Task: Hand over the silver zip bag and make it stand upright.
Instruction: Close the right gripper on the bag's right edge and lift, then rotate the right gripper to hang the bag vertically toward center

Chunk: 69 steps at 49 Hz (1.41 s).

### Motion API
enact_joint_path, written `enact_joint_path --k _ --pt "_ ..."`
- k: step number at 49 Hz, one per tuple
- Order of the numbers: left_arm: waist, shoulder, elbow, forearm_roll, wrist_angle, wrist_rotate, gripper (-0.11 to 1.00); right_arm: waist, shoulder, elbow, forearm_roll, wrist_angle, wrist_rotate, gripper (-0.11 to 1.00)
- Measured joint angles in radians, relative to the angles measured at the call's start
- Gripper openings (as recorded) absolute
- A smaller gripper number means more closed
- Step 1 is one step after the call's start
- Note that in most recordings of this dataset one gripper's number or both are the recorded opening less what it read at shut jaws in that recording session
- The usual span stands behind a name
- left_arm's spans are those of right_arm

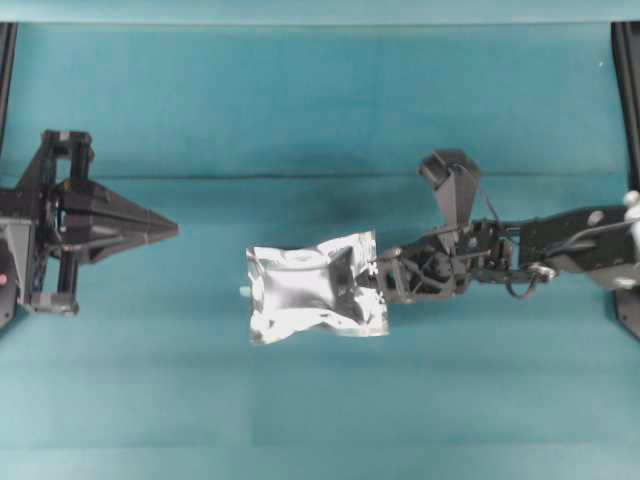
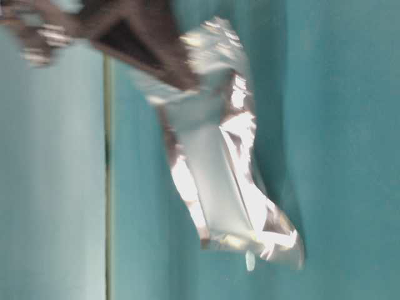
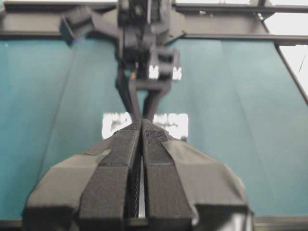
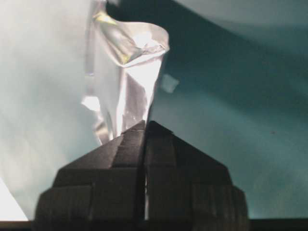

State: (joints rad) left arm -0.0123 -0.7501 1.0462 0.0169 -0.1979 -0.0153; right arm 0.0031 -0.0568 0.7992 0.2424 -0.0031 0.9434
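At mid-counter, the bag: the silver zip bag [image 1: 315, 290] lies out flat between the two arms, nearer the right one, over the teal counter [image 1: 300, 420].
Whether lifted: from the table-level view the bag looks to hang from its pinched end, but blur keeps me from being sure it is clear of the counter.
Weight: light, I judge; one corner pinch seems enough to carry it.
Stiffness: soft crinkled foil with a puffed middle; it sags and creases rather than holding shape.
Surface: shiny and likely slick, so a shallow pinch could slide off.
Where to grip: the flat sealed edges, not the puffed middle, which would squash and shift.
Right tool: the right tool [image 1: 383, 272] is clamped tight on the bag's right-hand edge, jaws together with foil pinched between them in the right wrist view.
Free end for handover: the bag's left edge points toward the other arm and is unheld.
Left tool: the left tool [image 1: 165, 229] waits well apart at the left, jaws pressed together on nothing; it would need to spread before taking the bag.
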Motion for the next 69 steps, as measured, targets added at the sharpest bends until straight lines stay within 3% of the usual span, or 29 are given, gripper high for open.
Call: enact_joint_path --k 6,13,28,44,61,69 --pt "0.000 -0.003 0.003 0.000 0.002 0.000 0.01 -0.011 -0.063 -0.097 -0.060 0.261 -0.089 -0.03" --pt "0.000 -0.006 0.009 0.000 0.002 0.000 0.01 -0.026 -0.084 -0.204 -0.089 0.500 -0.184 -0.03" --pt "0.000 -0.018 0.021 0.000 0.000 0.002 0.01 -0.049 -0.028 -0.436 -0.095 0.792 -0.400 -0.03" --pt "0.002 -0.023 0.025 0.000 0.002 0.002 0.01 -0.051 0.135 -0.712 -0.095 1.155 -0.750 -0.03" --pt "0.002 -0.023 0.029 0.000 0.002 0.002 0.01 -0.049 0.262 -0.877 -0.098 1.243 -0.942 -0.03" --pt "0.002 -0.025 0.037 0.000 0.002 -0.014 0.01 -0.041 0.304 -0.920 -0.147 1.246 -1.026 -0.03"
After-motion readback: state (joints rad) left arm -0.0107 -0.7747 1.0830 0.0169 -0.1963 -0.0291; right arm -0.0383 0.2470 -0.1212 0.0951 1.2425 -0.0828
